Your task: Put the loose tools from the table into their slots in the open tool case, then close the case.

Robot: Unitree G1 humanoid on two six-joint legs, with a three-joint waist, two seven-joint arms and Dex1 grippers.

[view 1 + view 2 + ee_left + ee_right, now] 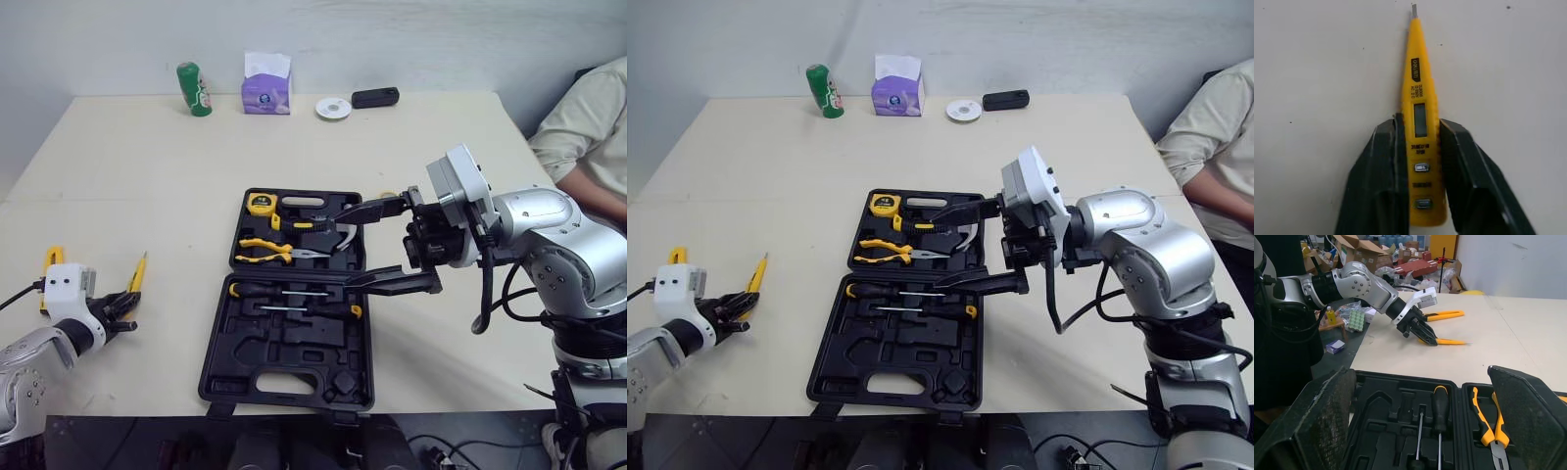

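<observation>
Tester pen (pixel 1420 98) is gripped by the left claw (pixel 1419 122) near the table's left side. The two black fingers are closed against the pen's sides around the button end, and the tip is pointed away from the claw. It's a slim, bright-yellow thing tapered down to a small metal blade. A little display window, two buttons and some black lettering are set along the body. It's still down at the table (pixel 147 166), not lifted. Just beside the claw, a second loose tool with yellow handles (pixel 51 259) is left lying on the table.

Black tool case (pixel 245 352) is laid open mid-table. In the far half, a yellow tape measure (pixel 260 204) and yellow-handled pliers (pixel 279 252) are seated. In the near half, two screwdrivers (pixel 284 292) are slotted, with bare moulded slots seen closer to the handle.

Right claw (pixel 343 250) is held spread wide over the case, with nothing gripped between its fingers.

Along the far edge, a green can (pixel 194 88) and a purple tissue box (pixel 266 86) are parked, and a person's sleeve (pixel 588 117) is seen at the right.
</observation>
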